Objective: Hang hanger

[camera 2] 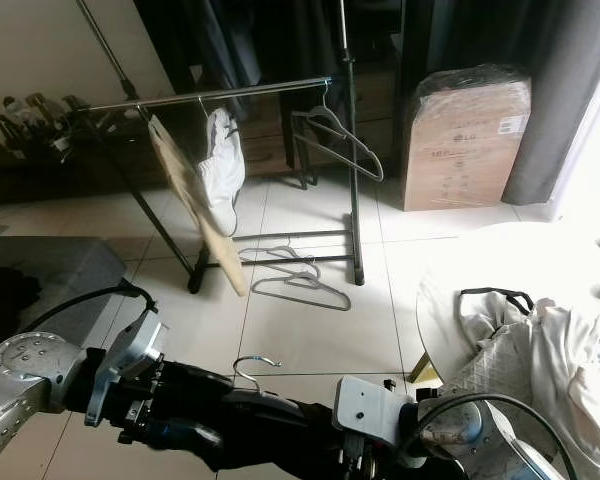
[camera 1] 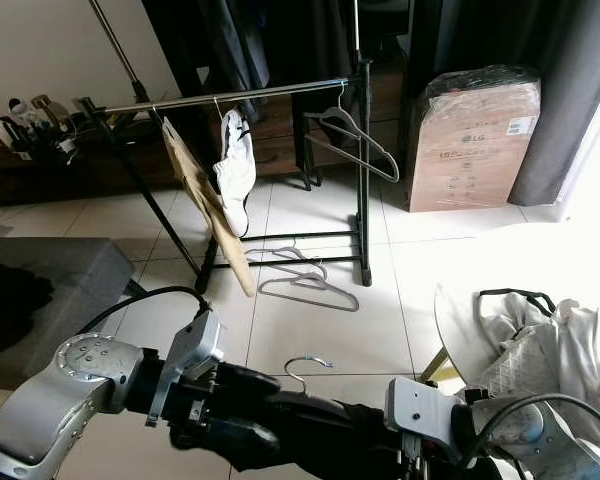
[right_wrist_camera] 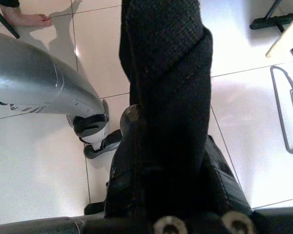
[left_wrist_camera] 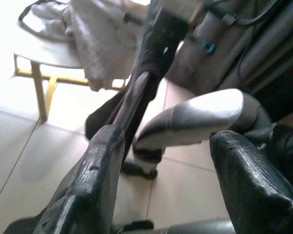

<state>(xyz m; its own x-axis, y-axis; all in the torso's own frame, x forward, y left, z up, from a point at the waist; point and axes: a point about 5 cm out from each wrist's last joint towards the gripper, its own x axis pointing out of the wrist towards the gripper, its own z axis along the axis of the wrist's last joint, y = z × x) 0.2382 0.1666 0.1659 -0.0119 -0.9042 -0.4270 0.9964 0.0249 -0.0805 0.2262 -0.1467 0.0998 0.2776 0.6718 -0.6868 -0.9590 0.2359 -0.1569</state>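
A black metal clothes rack (camera 1: pixel 363 170) with a silver horizontal rail is standing on the pale tiled floor (camera 1: pixel 310 330), and everything else is lying or hanging around it. On that rail a white garment (camera 1: pixel 236 165) is hanging beside a tan cloth garment (camera 1: pixel 208 205) that is hanging down toward the rack's foot. At the rack's right end a grey wire hanger (camera 1: pixel 358 135) is dangling (tilted, its hook up by the rail). Two more grey hangers (camera 1: pixel 308 280) are lying on the tiles just beside the rack's base. Beyond the rack's right post a brown LG cardboard box wrapped in plastic (camera 1: pixel 472 135) is standing against dark curtains.

Nearer the robot, well in front of the rack, a dark garment on a hanger with a silver hook (camera 1: pixel 305 368) is being held between the two arms; the hook is sticking up above the black cloth. The right gripper (right_wrist_camera: pixel 161 161) is clamping its fingers on this dark garment, which is running up between them in the right wrist view. The left gripper (left_wrist_camera: pixel 166 161) is showing its two black fingers (left_wrist_camera: pixel 95 180) spread wide with the cloth and the other arm's silver shell lying beyond them; I cannot tell whether they are touching the garment. To the right of the rack, a round pale table (camera 1: pixel 460 330) is carrying a heap of white and patterned clothes (camera 1: pixel 550 350).
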